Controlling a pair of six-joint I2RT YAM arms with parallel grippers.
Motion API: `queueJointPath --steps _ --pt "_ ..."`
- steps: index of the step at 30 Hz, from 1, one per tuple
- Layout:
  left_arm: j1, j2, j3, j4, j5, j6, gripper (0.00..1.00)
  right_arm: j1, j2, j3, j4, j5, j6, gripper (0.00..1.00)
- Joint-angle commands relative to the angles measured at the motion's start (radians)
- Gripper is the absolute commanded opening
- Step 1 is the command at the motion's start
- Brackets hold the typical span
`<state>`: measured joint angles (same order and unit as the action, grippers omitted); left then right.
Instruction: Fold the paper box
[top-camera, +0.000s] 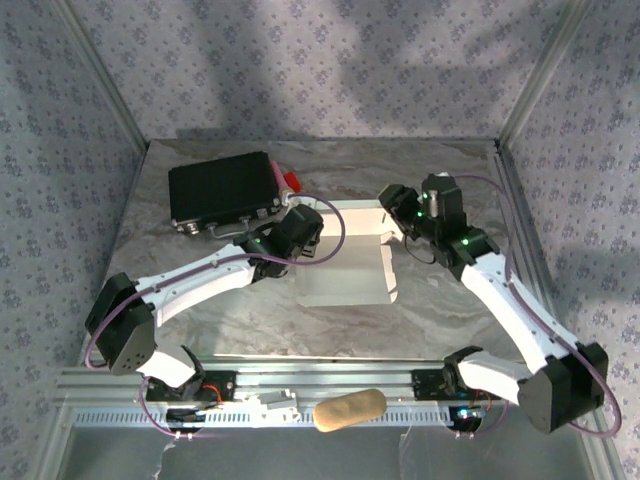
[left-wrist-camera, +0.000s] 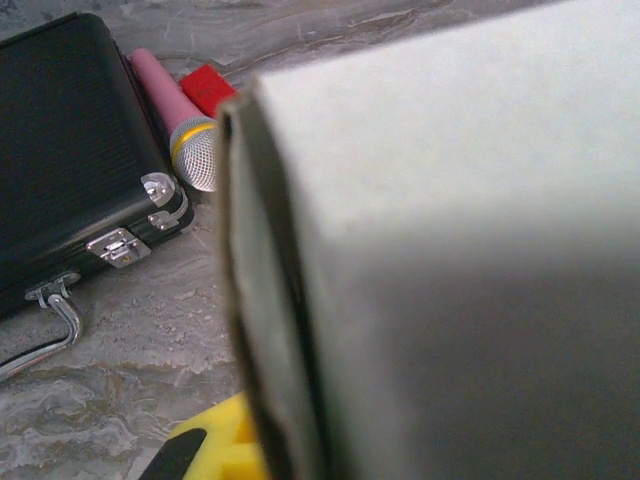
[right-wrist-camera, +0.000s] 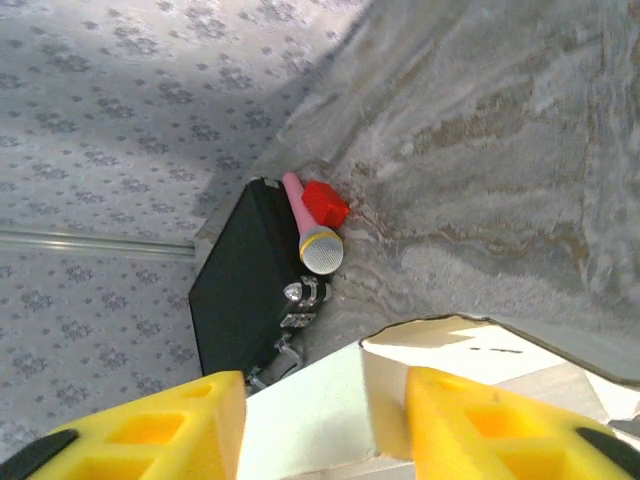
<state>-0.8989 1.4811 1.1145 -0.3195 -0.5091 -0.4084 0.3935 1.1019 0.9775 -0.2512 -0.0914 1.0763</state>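
1 paper box (top-camera: 350, 275) | 1 black case (top-camera: 220, 190) | 1 pink microphone (left-wrist-camera: 178, 120)

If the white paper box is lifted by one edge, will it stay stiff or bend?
Probably it bends: the paper box is thin card, and its edge looks very slim. It looks light, so a push would likely slide it across the smooth table. The raised flap may crease easily.
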Motion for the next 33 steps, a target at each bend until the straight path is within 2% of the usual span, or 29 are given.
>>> queueJointPath --steps 1,6,8,10,13,15,19,21,29,33 --pt "-0.003 -0.009 0.049 -0.028 -0.008 -0.01 0.0 -0.001 -0.115 -0.068 -0.041 0.051 -0.075 0.5" --pt "0.037 -0.012 0.065 -0.042 0.07 0.005 0.0 -0.031 -0.274 -0.221 -0.002 0.044 -0.168 0.48" --pt "0.081 -0.016 0.068 -0.035 0.176 0.032 0.0 -0.073 -0.32 -0.252 0.018 -0.025 -0.236 0.46" --pt "0.133 -0.022 0.066 -0.022 0.269 0.066 0.0 -0.127 -0.332 -0.253 0.018 -0.119 -0.3 0.39" --pt "0.186 -0.022 0.081 -0.026 0.317 0.095 0.0 -0.193 -0.293 -0.241 0.023 -0.268 -0.385 0.29" --pt "0.21 -0.021 0.091 -0.027 0.327 0.099 0.0 -0.188 -0.262 -0.242 0.003 -0.292 -0.413 0.27" --pt "0.22 -0.021 0.103 -0.026 0.326 0.1 0.0 -0.171 -0.223 -0.299 0.051 -0.28 -0.37 0.18" --pt "0.22 -0.021 0.104 -0.024 0.325 0.095 0.0 -0.146 -0.21 -0.31 0.077 -0.245 -0.343 0.18" --pt "0.216 -0.023 0.085 -0.007 0.34 0.08 0.0 -0.024 -0.072 -0.233 0.076 -0.056 -0.325 0.34" --pt "0.209 -0.03 0.085 -0.012 0.339 0.085 0.0 0.011 -0.017 -0.198 0.087 0.025 -0.324 0.36"
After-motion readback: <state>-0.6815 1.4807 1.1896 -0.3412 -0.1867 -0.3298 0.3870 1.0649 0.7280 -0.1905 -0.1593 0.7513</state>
